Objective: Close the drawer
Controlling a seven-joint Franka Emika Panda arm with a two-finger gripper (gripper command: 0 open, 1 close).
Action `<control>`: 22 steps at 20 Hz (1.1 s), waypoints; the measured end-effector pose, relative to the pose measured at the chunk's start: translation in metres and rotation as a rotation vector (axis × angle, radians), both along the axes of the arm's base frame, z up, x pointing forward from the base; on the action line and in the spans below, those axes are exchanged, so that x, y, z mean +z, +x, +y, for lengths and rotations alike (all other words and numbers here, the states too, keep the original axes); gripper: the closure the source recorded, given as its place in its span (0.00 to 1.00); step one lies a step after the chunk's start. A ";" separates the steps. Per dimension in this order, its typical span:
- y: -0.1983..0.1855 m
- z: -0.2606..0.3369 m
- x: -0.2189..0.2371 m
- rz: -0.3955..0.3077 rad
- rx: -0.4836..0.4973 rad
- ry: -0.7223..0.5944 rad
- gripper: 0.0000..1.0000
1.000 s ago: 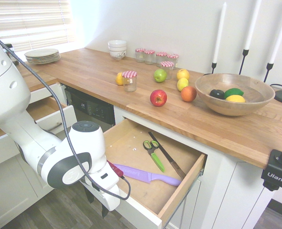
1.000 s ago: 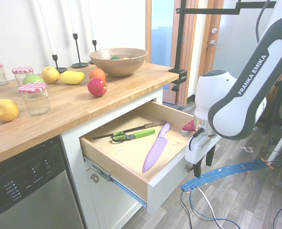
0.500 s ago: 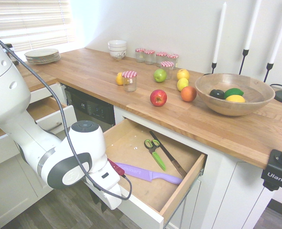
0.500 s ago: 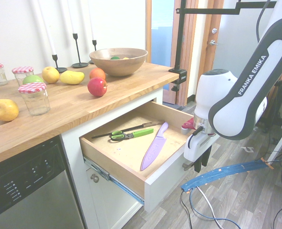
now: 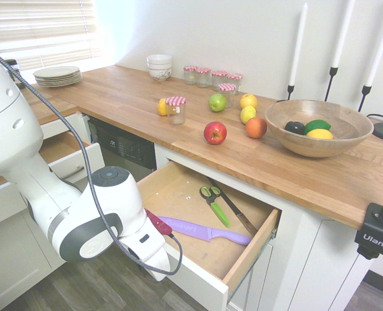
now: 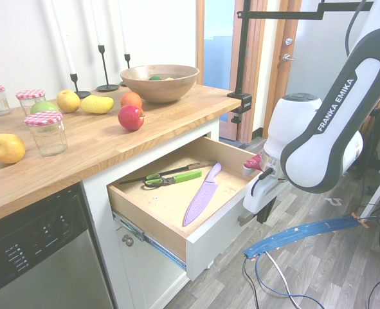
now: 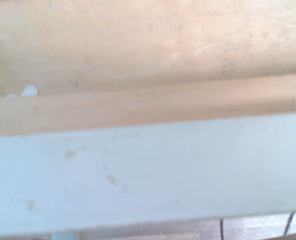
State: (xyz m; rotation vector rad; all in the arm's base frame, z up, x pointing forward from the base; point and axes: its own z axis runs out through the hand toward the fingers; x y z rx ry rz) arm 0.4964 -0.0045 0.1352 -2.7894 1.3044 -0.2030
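Outside the drawer point(image 6: 206, 239), the fingers point(image 6: 265, 212) are closed together, pointing down just beside its silver bar handle point(image 6: 246, 219); whether they touch or grip that handle cannot be told. Seen in the second exterior view, the fingers lie toward three to four o'clock from the drawer's middle, and the white arm point(image 6: 328, 122) toward two. The drawer stands pulled out beneath the surface point(image 6: 80, 147), its white front toward four to five o'clock. Inside lies a purple knife point(image 6: 202, 195); at its ten o'clock are green-handled scissors point(image 6: 171, 180), and at the scissors' twelve a long, dark-bladed tool point(image 6: 170, 172) with a brown handle. Farther out, on the surface, a red apple point(image 6: 131, 118) sits toward the drawer's eleven o'clock, with an orange point(image 6: 131, 99) beside it and a wooden bowl point(image 6: 159, 85) toward twelve. A glass jar point(image 6: 47, 136) with a checked lid stands toward ten, and the dishwasher point(image 6: 48, 248) is toward eight.
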 end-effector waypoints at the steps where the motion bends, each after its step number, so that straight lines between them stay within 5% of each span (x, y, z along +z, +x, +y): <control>1: 0.002 0.001 0.001 -0.005 -0.003 0.006 1.00; 10: 0.043 0.009 0.000 -0.058 -0.003 0.017 1.00; 22: 0.152 0.004 0.000 -0.095 -0.007 0.034 1.00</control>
